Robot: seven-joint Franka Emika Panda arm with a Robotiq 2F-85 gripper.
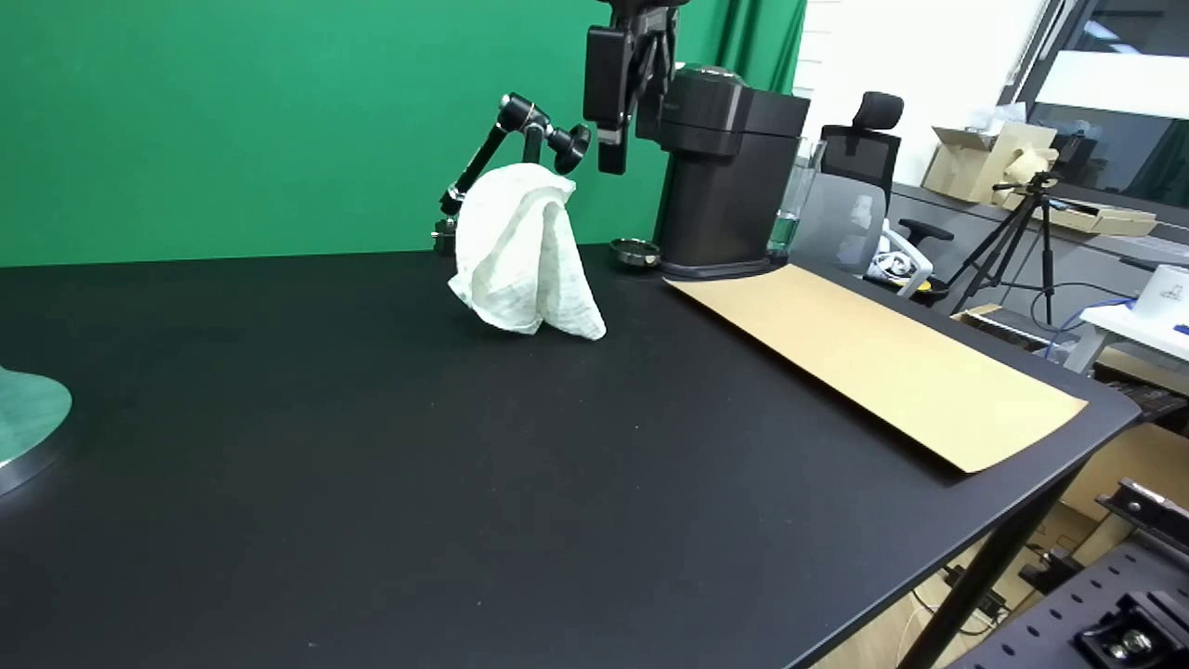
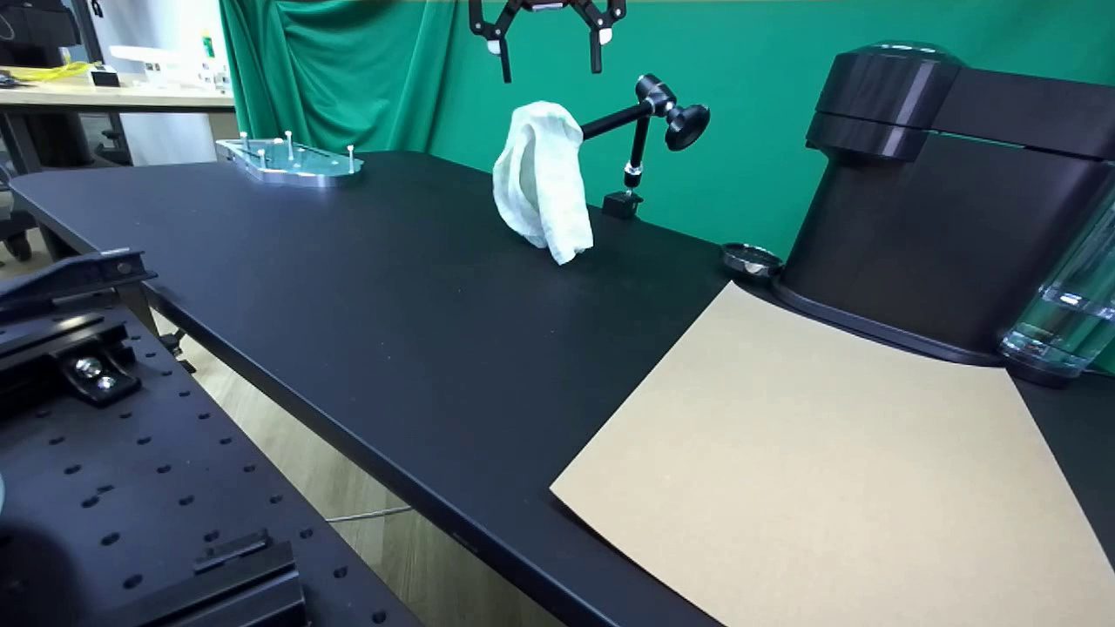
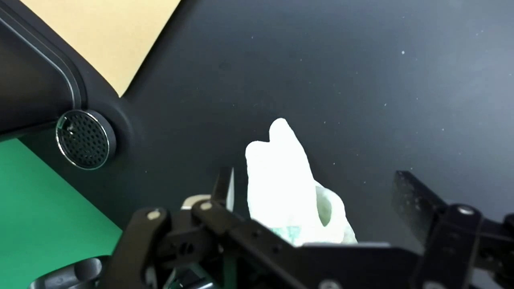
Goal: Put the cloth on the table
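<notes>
The white cloth (image 1: pixel 525 246) is draped over the end of a black jointed stand arm at the back of the black table (image 1: pixel 418 483). It hangs in folds in both exterior views (image 2: pixel 542 187); I cannot tell whether its lower end touches the table. My gripper (image 2: pixel 551 75) is open and empty above the cloth, its fingers pointing down and apart from it. In an exterior view the gripper (image 1: pixel 620 139) appears above and right of the cloth. In the wrist view the cloth (image 3: pixel 281 180) lies between the spread fingertips (image 3: pixel 313 174), its lower part hidden by the gripper body.
The jointed stand (image 2: pixel 658 109) rises beside the cloth before the green backdrop. A black coffee machine (image 1: pixel 729 167) with a small round drip tray (image 2: pixel 751 259) stands nearby. A tan sheet (image 2: pixel 836 470) lies on the table. A clear-topped plate with pegs (image 2: pixel 292 161) sits at the far end.
</notes>
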